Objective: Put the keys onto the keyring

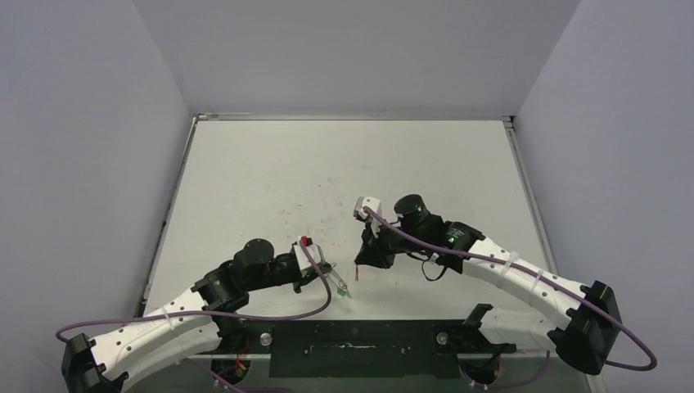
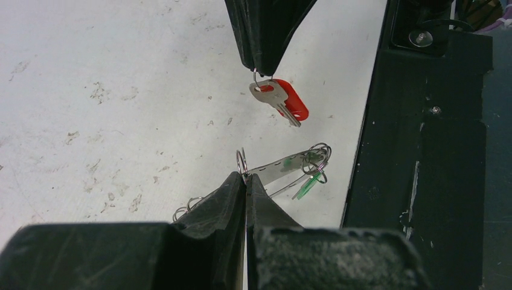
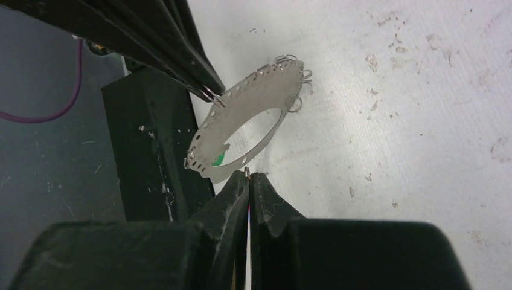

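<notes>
Jaws of the left gripper (image 2: 246,180) are pinched shut on the rim of the keyring (image 2: 275,168). It is a flat, hole-punched silvery band, its long axis running from the fingertips toward the black base plate (image 2: 422,151), with the green tag (image 2: 308,185) dangling at that far end. Beyond it, well clear, the right gripper (image 2: 261,67) is closed on the small loop of the red-tagged key (image 2: 275,96) — blade slanting down toward the base plate.

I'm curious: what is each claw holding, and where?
Left gripper pinches the keyring by a small edge loop; right gripper, the red-tagged key by its ring.
</notes>
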